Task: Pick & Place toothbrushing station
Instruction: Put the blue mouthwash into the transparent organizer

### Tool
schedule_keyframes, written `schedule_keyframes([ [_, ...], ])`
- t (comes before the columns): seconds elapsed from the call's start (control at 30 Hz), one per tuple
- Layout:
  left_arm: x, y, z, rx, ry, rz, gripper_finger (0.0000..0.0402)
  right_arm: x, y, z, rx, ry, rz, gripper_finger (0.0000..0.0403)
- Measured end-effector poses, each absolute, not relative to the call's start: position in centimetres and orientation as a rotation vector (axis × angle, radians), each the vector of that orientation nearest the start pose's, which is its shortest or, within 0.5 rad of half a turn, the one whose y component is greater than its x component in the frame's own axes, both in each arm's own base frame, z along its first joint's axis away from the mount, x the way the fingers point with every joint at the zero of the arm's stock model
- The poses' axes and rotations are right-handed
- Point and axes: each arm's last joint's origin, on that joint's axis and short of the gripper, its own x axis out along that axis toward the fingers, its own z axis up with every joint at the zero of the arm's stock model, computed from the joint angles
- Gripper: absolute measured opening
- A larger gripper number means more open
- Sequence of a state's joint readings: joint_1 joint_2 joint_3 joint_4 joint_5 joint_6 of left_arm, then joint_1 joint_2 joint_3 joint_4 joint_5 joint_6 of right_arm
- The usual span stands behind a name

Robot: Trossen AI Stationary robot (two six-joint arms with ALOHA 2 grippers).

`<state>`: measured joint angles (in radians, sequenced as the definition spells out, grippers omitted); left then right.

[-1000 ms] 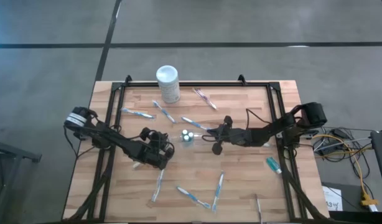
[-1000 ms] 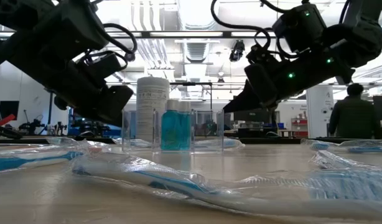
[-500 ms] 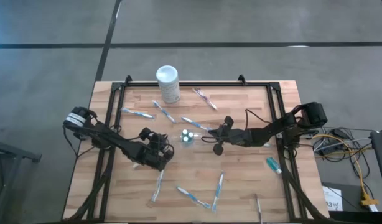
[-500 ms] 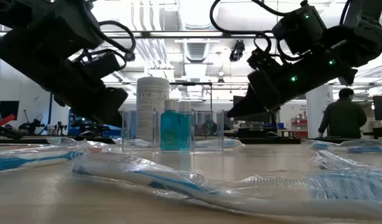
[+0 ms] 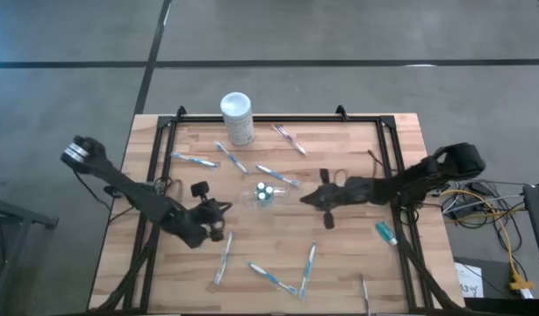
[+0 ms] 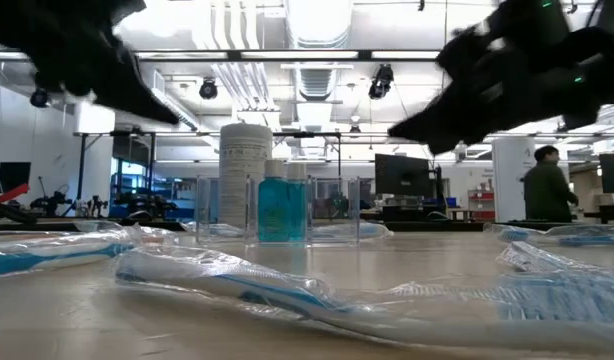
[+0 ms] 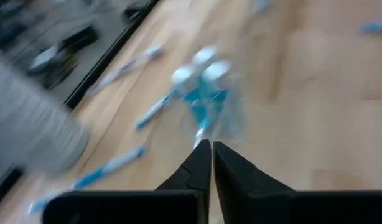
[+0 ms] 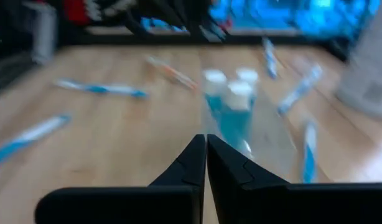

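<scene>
1. The tabletop is showing pale wooden planks with a smooth, matt finish and visible grain.
2. The holder near the middle of the tabletop is looking like clear, colourless, glossy plastic, with blue bottles capped in white showing through it.
3. The toothbrushes near the front edge are lying in crinkled, shiny, see-through wrappers.
4. The canister at the back edge is appearing smooth, white and matt.
5. The rails framing the tabletop are looking like dark metal.
6. The left gripper and right gripper are showing fingers of dark, matt, smooth material.
</scene>
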<state>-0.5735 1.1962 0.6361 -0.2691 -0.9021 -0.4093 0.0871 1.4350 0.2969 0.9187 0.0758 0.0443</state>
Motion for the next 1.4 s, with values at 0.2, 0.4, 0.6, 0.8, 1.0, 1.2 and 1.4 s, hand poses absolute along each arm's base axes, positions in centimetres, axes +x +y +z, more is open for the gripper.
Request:
schedule_keyframes([
  [0.2, 16.8, -8.2, 26.1, 0.172, 0.399, 0.157, 0.0005, 19.8, 0.8, 17.0, 0.045, 0.048, -0.018, 0.0013],
  [0.4, 13.4, -6.0, 29.1, 0.160, 0.209, -0.118, 0.0003, 16.5, 0.2, 18.4, 0.077, -0.080, 0.115, 0.0013],
  [0.6, 10.8, -3.8, 27.3, 0.114, 0.141, -0.048, 0.0002, 14.9, -0.1, 18.5, 0.124, -0.013, 0.166, 0.0013],
  [0.8, 8.9, -2.7, 23.5, 0.002, 0.040, -0.017, 0.0001, 13.5, 0.0, 18.3, 0.116, -0.060, 0.169, 0.0013],
  [1.0, 8.1, -2.3, 20.4, -0.077, 0.002, 0.010, 0.0001, 12.8, 0.0, 17.8, 0.137, -0.091, 0.172, 0.0013],
  [1.2, 8.4, -2.4, 18.5, -0.061, 0.062, 0.021, 0.0002, 12.7, 0.0, 17.5, 0.145, -0.062, 0.170, 0.0013],
  [1.4, 8.7, -2.5, 17.3, -0.064, 0.086, 0.020, 0.0005, 12.8, 0.0, 16.5, 0.160, 0.036, 0.162, 0.0013],
])
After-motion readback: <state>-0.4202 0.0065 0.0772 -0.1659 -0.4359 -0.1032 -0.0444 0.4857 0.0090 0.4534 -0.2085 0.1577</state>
